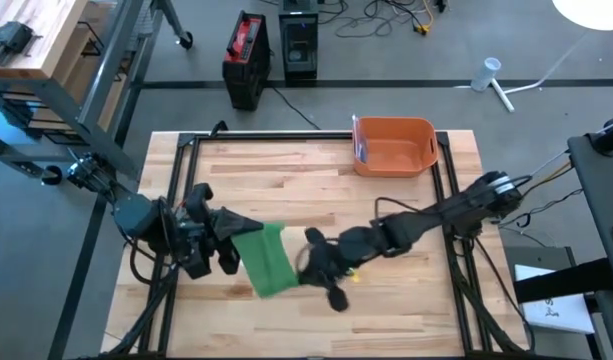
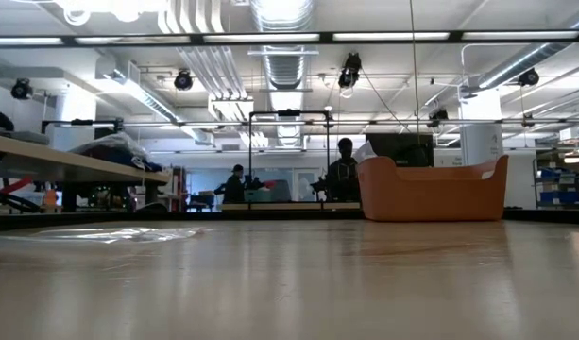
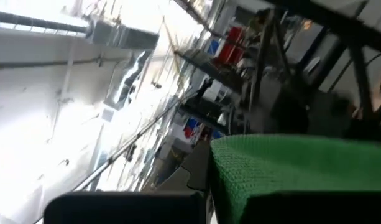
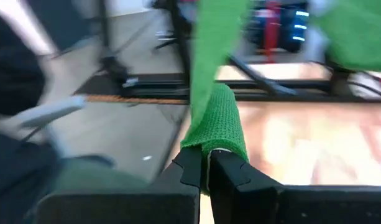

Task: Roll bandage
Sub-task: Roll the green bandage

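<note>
A robotics lab or workshop in an open industrial hall. Exposed ducts (image 2: 281, 38) and strip lights run along the ceiling. The wooden table (image 1: 286, 170) stands on grey concrete, with cables and a red-and-black box (image 1: 246, 55) beyond its far edge. Workbenches, shelving and people (image 2: 342, 170) fill the background.

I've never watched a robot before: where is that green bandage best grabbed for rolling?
By its two ends, from opposite sides. The green bandage hangs as a flat strip between the left end effector and right end effector, both pinching it; the right end is already curled.
</note>
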Action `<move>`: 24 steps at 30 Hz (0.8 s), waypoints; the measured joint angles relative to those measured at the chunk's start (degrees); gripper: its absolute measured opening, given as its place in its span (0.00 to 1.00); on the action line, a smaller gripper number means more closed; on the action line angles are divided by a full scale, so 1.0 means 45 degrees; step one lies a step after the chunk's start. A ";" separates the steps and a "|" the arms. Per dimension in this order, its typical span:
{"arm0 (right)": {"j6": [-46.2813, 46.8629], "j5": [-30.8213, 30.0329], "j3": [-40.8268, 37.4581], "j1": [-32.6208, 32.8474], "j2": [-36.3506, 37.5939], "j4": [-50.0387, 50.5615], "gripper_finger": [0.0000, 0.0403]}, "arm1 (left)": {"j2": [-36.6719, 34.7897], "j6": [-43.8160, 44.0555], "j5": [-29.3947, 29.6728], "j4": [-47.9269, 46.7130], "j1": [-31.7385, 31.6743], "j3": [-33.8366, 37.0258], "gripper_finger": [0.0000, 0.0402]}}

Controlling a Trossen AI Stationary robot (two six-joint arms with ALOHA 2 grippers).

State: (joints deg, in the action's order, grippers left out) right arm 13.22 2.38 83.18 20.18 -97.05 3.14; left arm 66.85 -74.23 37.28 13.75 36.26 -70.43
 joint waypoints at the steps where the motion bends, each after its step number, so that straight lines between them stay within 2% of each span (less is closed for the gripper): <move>1: 0.0298 -0.0312 -0.0010 -0.0089 -0.0132 -0.0084 0.01 | -0.0003 0.0008 -0.0256 -0.0122 0.0022 0.0000 0.00; 5: 0.1960 -0.0514 -0.0305 -0.0544 -0.0281 -0.0225 0.01 | -0.0005 -0.0010 -0.1487 -0.0471 0.0230 0.0005 0.00; 9: 0.3819 -0.0624 -0.1628 -0.0959 -0.0283 -0.0986 0.01 | -0.0010 -0.0945 -0.1739 -0.0481 0.0846 0.0005 0.00; 12: 0.5172 -0.0553 -0.2896 -0.1091 -0.0267 -0.2761 0.01 | -0.0005 -0.1778 -0.1739 -0.0492 0.1200 0.0010 0.00; 16: 0.6610 -0.0336 -0.4449 -0.1210 -0.0245 -0.5359 0.01 | -0.0010 -0.1800 -0.1746 -0.0483 0.1271 0.0010 0.00; 24: 0.9212 -0.1536 -0.6853 -0.1885 -0.0293 -0.9889 0.01 | 0.0323 -0.0677 -0.1843 -0.0730 0.1271 0.0018 0.00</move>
State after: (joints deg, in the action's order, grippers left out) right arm 54.67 -4.54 52.34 11.69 -98.37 -41.36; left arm 68.31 -77.28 28.99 10.46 41.98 -70.35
